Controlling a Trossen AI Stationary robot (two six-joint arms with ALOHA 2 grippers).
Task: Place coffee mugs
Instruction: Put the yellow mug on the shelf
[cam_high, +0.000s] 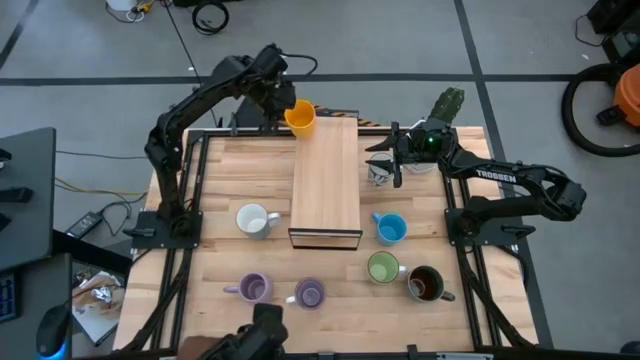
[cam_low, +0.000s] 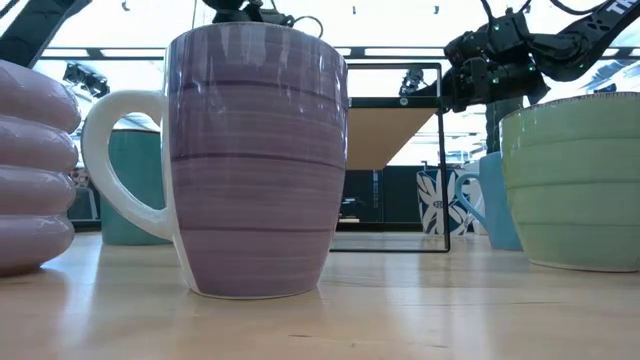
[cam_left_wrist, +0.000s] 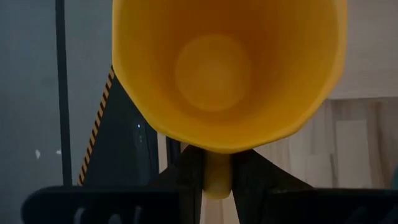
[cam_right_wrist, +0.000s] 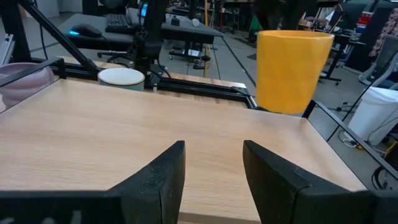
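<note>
Left gripper (cam_high: 287, 103): at the far edge of the table, its fingers (cam_left_wrist: 186, 171) pinching the handle of the orange mug (cam_high: 299, 117)
Orange mug: upright, held at the far left corner of the shelf (cam_high: 325, 180); whether it rests on the shelf top or hangs just above cannot be told
Right gripper (cam_high: 392, 155): just beside the shelf's right edge near its far end, fingers (cam_right_wrist: 163, 180) spread apart, nothing between them
Shelf: light wooden platform on a dark frame, running down the middle of the table (cam_high: 225, 170)
Patterned mug (cam_high: 380, 173): on the table under the right gripper, between shelf and right arm
White mug (cam_high: 254, 220): left of the shelf's near end
Blue mug (cam_high: 390, 228): right of the shelf's near end
Green mug (cam_high: 382, 268): near side, right of centre, close beside the brown mug (cam_high: 426, 284)
Purple mugs: one (cam_high: 254, 289) and another (cam_high: 309, 294) side by side along the near edge, closest to the low camera
Cactus (cam_high: 447, 104): at the far right corner, behind the right gripper
</note>
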